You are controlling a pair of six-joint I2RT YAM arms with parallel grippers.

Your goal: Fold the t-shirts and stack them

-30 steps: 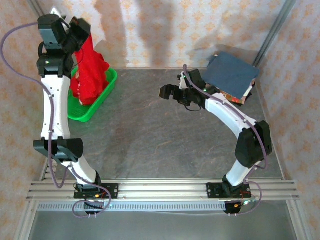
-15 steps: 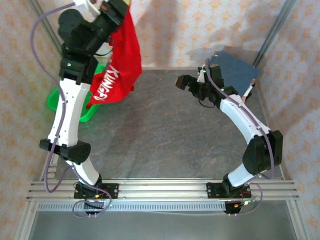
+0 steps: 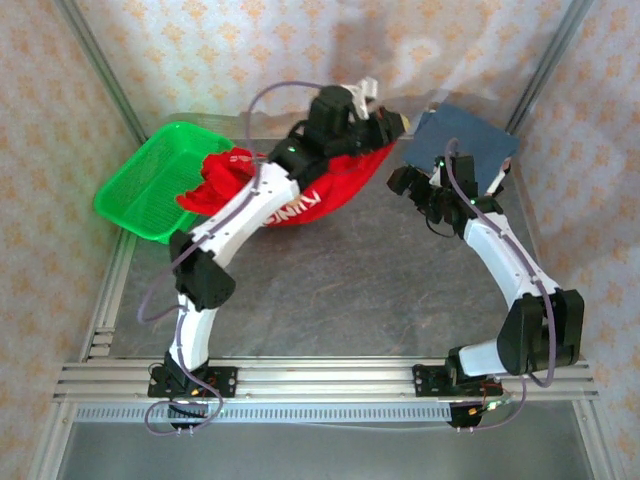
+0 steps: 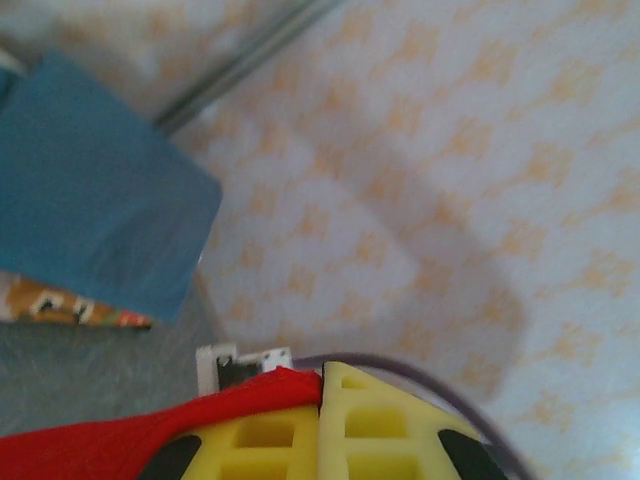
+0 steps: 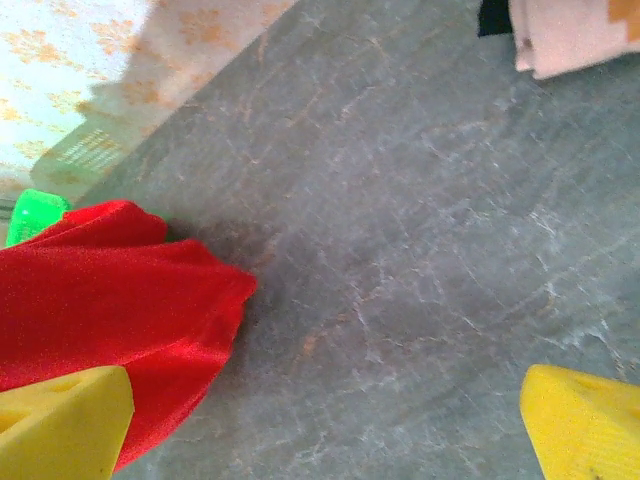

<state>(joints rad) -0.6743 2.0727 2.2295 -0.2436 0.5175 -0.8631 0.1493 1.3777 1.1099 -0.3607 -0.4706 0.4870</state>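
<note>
From above, the left arm reaches across the table (image 3: pixel 330 290) toward the far right corner. There the left gripper (image 3: pixel 388 124) holds one end of the red shirt (image 3: pixel 300 195) — the cloth trails back to the left, its other end bunched just beside the green basket (image 3: pixel 140 195) at the far left. The blue shirt (image 3: pixel 465 145) lies folded flat in the far right corner, near the left gripper. The right gripper (image 3: pixel 405 183) hovers over the table between the red shirt and the blue shirt; this view does not settle how its jaws stand. In the left wrist view the yellow fingers (image 4: pixel 390 430) are pressed together with a fold of the red shirt (image 4: pixel 110 440) pinched between them. Beyond them the blue shirt (image 4: pixel 90 220) rests on a patterned shirt (image 4: pixel 60 303), of which only an orange edge shows, against the papered wall (image 4: pixel 450 180). In the right wrist view the right gripper (image 5: pixel 320 430) is wide open and holds nothing — one fingertip (image 5: pixel 60 420) sits at the lower left over the red shirt (image 5: pixel 110 290), the other at the lower right over bare table (image 5: pixel 420 200). A sliver of the basket (image 5: pixel 30 215) shows behind the red cloth.
</note>
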